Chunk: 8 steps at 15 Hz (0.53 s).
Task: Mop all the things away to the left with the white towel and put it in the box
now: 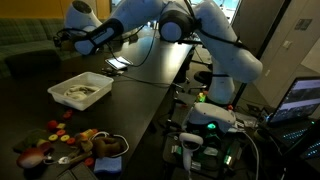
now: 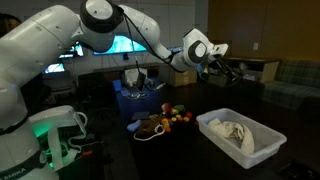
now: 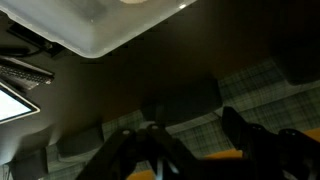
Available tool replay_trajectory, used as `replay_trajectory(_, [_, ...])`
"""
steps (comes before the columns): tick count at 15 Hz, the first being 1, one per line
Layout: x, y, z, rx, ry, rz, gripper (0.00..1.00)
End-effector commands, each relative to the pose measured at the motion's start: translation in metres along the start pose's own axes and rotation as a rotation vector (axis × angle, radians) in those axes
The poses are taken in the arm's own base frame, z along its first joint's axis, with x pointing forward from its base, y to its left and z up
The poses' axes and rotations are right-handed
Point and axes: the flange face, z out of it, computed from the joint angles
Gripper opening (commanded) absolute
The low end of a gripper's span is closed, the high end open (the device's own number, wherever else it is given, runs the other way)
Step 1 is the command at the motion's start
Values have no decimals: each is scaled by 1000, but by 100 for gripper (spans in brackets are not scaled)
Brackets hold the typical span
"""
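Wrist view: gripper [image 3: 195,150] fingers stand apart, nothing between them. It hangs high over the dark table [image 3: 150,75]. One corner of the white box [image 3: 110,25] shows at the top edge, well apart from the fingers.

In an exterior view, the towel [image 1: 76,95] lies bunched inside the box. Most of the small things [image 1: 70,140] sit crowded in one heap near the table's end, apart from the box. The stretch of table between holds a few small red pieces, and it is dim.

In an exterior view, the arm [image 2: 150,35] reaches out above and beyond the box [image 2: 262,152]. The towel [image 2: 235,133] is inside it, and the heap [image 2: 160,122] lies off to one side.

Judgement: sweeping looks done and the towel is boxed. Little seems left but drawing the arm back. More stray bits in the dark cannot be ruled out.
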Motion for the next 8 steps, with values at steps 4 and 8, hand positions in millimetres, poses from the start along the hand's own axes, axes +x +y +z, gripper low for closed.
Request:
replay_trajectory(4, [8,39,-39,39,-212,-165,100])
replay_trajectory(8, [14,92,-76,53,-386,-270,100])
